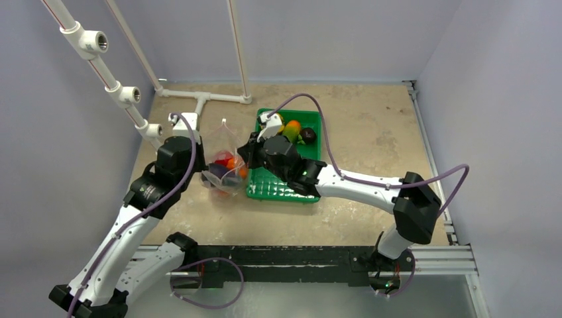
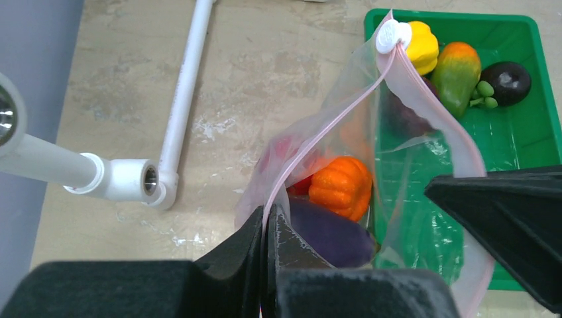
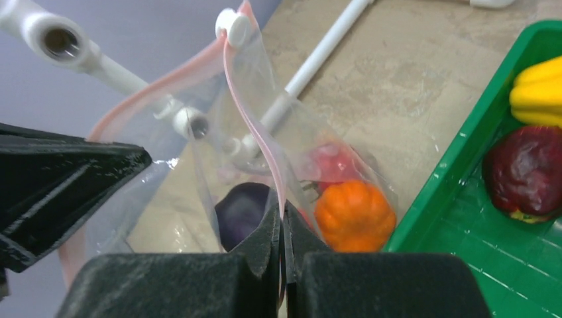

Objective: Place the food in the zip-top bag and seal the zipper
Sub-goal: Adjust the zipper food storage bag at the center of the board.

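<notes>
The clear zip-top bag [image 1: 225, 169] hangs between my two grippers, left of the green tray [image 1: 311, 129]. Its mouth is open. The pink zipper [image 2: 331, 119] splits into two strips that meet at a white slider [image 2: 391, 34]. Inside lie an orange [image 2: 341, 185] pumpkin, a purple eggplant [image 2: 335, 235] and a red tomato [image 3: 331, 162]. My left gripper [image 2: 266, 218] is shut on one zipper strip. My right gripper [image 3: 281, 222] is shut on the other strip [image 3: 255, 136]. A yellow pepper [image 2: 421, 46], a green-orange mango [image 2: 457, 69] and a dark red piece [image 3: 527, 172] lie in the tray.
White pipes [image 1: 199, 99] lie on the table behind the bag, and pipe fittings [image 1: 122, 93] stick out from the left wall. The tray's near wall [image 3: 457, 185] stands right beside the bag. Walls close the table at the back and on both sides.
</notes>
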